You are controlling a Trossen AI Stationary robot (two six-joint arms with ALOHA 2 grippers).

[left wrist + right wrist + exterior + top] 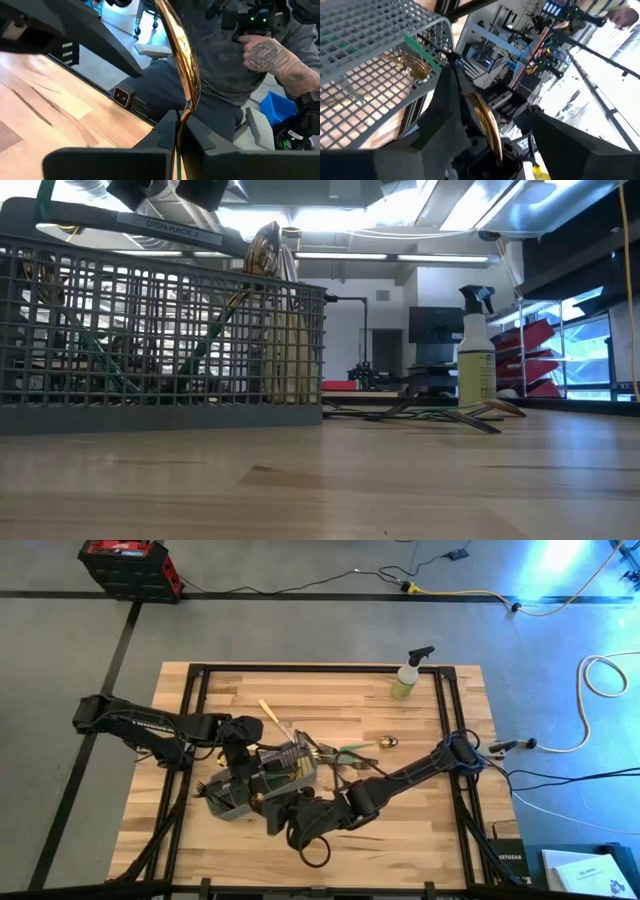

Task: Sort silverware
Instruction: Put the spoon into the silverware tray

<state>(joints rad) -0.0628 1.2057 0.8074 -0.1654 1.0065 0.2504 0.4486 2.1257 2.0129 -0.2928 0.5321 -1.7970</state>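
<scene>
- The left pincer (pixel 240 736) sits over the middle of the near side of the wire-mesh caddy (pixel 262 778), near the middle of the counter (pixel 420 830); bare wood lies open on its left, toward the counter's left rail.
- The left pincer is clamped fully closed on a gold-headed utensil (pixel 181 60) that rises straight out between its fingers (pixel 200 131).
- The right pincer (pixel 295 822) is over the middle of the caddy's near side, with open wood between it and the near counter edge.
- Its jaws stand partly apart around a gold-headed piece (pixel 487 125); whether it is truly gripped I cannot tell.
- Loose silverware (pixel 352 753) lies on the counter just beyond the right pincer, right of the caddy, and more stands inside the caddy.
- A spray bottle (pixel 407 678) stands well beyond the right pincer, near the far edge.
- The low view shows handles standing upright in the caddy (pixel 160 330), with green (pixel 215 330) and cream (pixel 285 350) ones leaning against the mesh.
- Only the left wrist view shows a person's hand (pixel 267 57) past the counter edge.
- From above, the left arm (pixel 140 725) comes in level from the left edge; the right arm (pixel 420 768) angles down from the right rail, bent toward the caddy.
</scene>
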